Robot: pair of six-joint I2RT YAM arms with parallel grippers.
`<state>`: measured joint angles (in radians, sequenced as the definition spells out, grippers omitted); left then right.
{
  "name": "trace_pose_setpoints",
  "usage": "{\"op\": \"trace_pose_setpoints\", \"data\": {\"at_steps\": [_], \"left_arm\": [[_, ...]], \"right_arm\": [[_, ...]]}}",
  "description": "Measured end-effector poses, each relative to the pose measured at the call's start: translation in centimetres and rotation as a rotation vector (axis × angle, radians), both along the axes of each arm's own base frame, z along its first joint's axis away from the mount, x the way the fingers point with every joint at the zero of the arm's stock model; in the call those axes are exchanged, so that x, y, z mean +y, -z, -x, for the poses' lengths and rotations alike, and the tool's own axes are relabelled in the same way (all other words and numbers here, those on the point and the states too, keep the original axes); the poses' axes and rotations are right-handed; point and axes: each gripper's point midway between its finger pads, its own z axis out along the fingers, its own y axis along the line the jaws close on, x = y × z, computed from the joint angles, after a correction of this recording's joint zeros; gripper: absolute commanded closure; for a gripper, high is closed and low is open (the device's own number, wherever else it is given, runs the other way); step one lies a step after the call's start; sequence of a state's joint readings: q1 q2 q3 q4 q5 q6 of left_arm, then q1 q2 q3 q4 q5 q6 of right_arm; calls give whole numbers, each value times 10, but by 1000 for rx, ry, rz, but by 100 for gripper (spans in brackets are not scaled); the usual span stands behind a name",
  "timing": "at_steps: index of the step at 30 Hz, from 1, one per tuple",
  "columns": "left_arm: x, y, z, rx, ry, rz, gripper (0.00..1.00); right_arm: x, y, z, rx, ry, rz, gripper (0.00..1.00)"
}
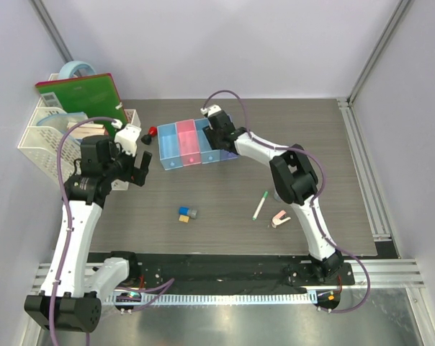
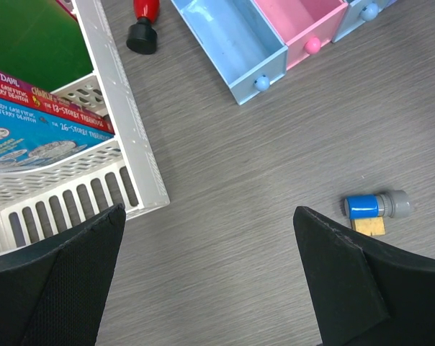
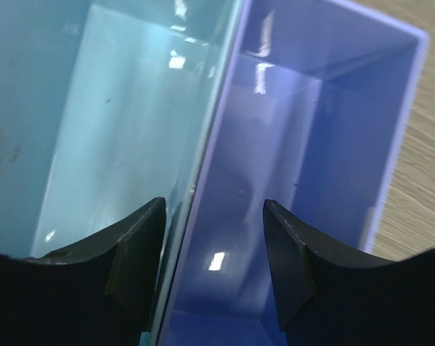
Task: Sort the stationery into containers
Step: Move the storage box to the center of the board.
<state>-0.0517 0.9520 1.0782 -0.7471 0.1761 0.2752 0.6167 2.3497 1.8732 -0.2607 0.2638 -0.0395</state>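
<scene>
- Top view: right claw (image 1: 216, 128) is over the bins (image 1: 178, 148), upper centre. Pen (image 1: 260, 205), blocks (image 1: 186, 214) and clip (image 1: 279, 218) lie loose at lower centre.
- Left wrist: left claw (image 2: 209, 216) is spread wide and empty, with the blocks at the right edge.
- Right wrist: jaws are spread and hold nothing, astride where the light blue bin (image 3: 95, 108) meets the purple bin (image 3: 311, 144). Lift straight up so you don't snag.

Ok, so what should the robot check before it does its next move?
1. Left gripper open and empty: ok.
2. Right gripper carrying nothing: ok, its jaws stand apart with nothing held.
3. Right gripper clear of the wall between the light blue bin and the purple bin: cannot tell, one finger sits very near it.
4. Those two bins have room: ok, both look empty.
5. Stationery all sorted: not ok, the pen, clip, blocks and knob lie on the table.
</scene>
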Motion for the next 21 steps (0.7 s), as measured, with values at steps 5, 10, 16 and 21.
{"op": "trace_pose_setpoints", "data": {"at_steps": [5,10,16,21], "left_arm": [[0,0,-2,6,0,0,0],[0,2,-2,11,1,0,0],[-2,4,-7,16,6,5,0],[-2,9,-18,19,6,5,0]], "right_arm": [[-14,-1,3,-12,36,19,39],[-34,-2,-2,-13,82,32,38],[-68,-2,-10,-11,153,53,39],[-97,-2,-10,-4,196,76,38]]}}
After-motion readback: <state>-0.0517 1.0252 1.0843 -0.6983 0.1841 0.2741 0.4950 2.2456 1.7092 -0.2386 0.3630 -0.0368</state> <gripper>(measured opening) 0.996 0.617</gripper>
